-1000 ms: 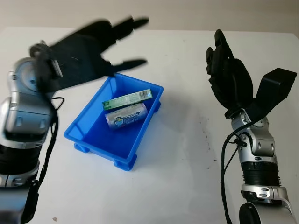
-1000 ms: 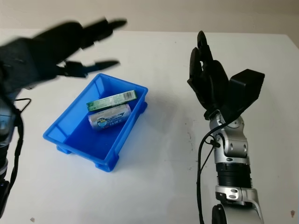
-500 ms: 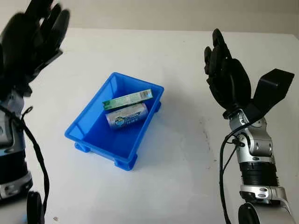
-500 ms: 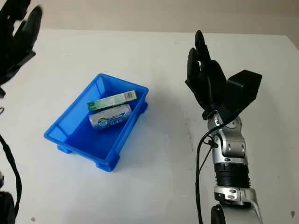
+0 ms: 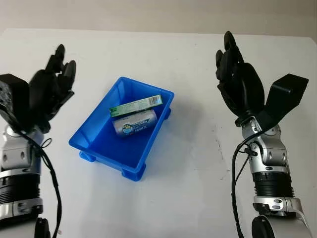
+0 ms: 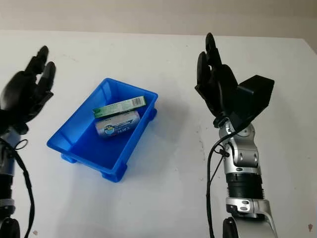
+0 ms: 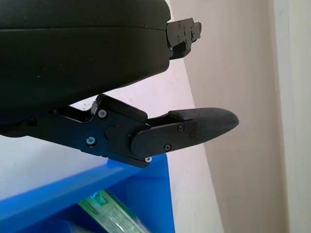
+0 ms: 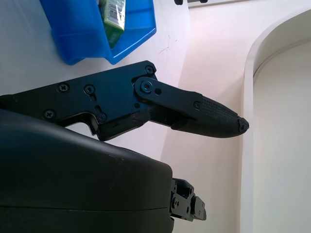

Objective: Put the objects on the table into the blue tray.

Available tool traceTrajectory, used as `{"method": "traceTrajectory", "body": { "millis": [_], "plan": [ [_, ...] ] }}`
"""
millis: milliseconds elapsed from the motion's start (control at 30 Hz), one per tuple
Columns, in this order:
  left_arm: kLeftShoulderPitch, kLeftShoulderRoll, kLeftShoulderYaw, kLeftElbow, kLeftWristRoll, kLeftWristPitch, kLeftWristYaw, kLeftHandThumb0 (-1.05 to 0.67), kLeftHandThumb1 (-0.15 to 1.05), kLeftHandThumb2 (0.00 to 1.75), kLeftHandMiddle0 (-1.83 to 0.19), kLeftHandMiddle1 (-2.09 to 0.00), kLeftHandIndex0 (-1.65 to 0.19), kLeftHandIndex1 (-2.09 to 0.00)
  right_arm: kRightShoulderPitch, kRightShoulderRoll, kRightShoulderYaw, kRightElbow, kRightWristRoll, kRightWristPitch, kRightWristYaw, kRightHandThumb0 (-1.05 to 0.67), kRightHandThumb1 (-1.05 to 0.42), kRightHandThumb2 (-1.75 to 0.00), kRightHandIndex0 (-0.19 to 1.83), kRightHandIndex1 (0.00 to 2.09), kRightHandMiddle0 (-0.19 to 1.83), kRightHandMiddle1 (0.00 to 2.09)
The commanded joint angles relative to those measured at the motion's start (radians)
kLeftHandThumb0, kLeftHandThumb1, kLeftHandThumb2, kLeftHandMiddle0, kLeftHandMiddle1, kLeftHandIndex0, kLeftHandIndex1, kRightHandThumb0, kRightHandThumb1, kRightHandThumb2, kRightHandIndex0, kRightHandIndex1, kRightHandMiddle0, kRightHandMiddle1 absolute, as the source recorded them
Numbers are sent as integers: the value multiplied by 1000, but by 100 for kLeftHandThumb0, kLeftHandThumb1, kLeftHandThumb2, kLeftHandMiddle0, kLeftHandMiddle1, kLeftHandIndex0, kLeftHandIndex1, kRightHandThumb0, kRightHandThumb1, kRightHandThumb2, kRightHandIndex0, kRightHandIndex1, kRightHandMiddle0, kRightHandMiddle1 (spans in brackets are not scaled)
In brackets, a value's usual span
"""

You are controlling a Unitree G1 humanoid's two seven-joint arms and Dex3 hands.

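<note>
The blue tray [image 5: 96, 141] holds the green box [image 5: 135, 105] and the wrapped packet [image 5: 133, 122]. Left hand [image 5: 47, 94] and right hand [image 5: 240, 84] are open, holding nothing, raised beside the tray; keep both clear.

- The left robot hand [image 5: 47, 94] is matte black plastic with jointed, round-tipped fingers [image 7: 204, 121].
- The right robot hand [image 5: 237, 82] is the same black, with a boxy black wrist housing [image 5: 285, 96] beside it.
- Small silver screws [image 8: 146, 86] dot the finger links.
- Both forearms [image 5: 267, 163] are silver metal cylinders with black ribbed bands.
- Thin black cables [image 5: 237, 163] loop along each forearm.
</note>
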State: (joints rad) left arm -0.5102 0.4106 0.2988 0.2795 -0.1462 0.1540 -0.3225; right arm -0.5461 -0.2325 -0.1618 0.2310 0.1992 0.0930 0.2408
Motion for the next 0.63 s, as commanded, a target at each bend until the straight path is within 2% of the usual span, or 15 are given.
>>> {"method": "traceTrajectory", "body": {
  "millis": [0, 300, 600],
  "plan": [
    [5, -14, -9, -1, -6, -22, 14, -81, 105, 64, 14, -6, 16, -5, -14, 4, 4, 12, -5, -18, -1, -74, -105, -73, -19, 0, -19, 0],
    [24, -86, -34, -2, -14, -95, 64, -79, 105, 66, 17, -4, 19, -3, -26, 5, -1, 69, 2, -44, 11, -73, -105, -75, -19, 0, -19, 0],
    [40, -95, -46, -63, -10, -99, 113, -79, 105, 68, 17, -5, 18, -4, -17, 1, -3, 69, 0, -54, 17, -73, -105, -75, -19, 0, -19, 0]
  ]
}}
